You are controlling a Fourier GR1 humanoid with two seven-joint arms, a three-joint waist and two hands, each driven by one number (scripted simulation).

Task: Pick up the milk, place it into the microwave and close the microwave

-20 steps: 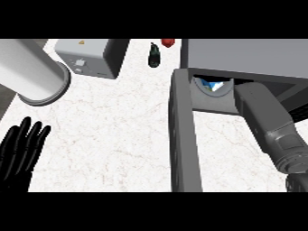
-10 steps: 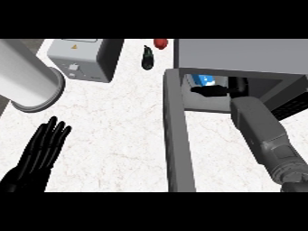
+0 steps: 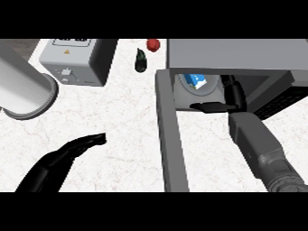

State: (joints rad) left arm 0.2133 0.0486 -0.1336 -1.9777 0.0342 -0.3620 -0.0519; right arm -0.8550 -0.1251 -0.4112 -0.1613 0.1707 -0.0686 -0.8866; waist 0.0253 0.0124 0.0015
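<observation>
The milk, a white carton with blue print, stands inside the grey microwave at the upper right. Its lower part is in view. The microwave door hangs open, running down the middle of the view as a long grey bar. My right hand is at the cavity's mouth just right of the milk and apart from it, open, with straight fingers reaching into the cavity and the thumb pointing left. My left hand is open over the counter at lower left, fingers pointing toward the door.
A large grey cylinder lies at the left edge. A white and grey box appliance stands at the back. A dark elongated item and a small red one lie between it and the microwave.
My right hand has drawn back from the milk to the cavity's mouth. My left hand has moved right toward the open door and turned edge-on.
</observation>
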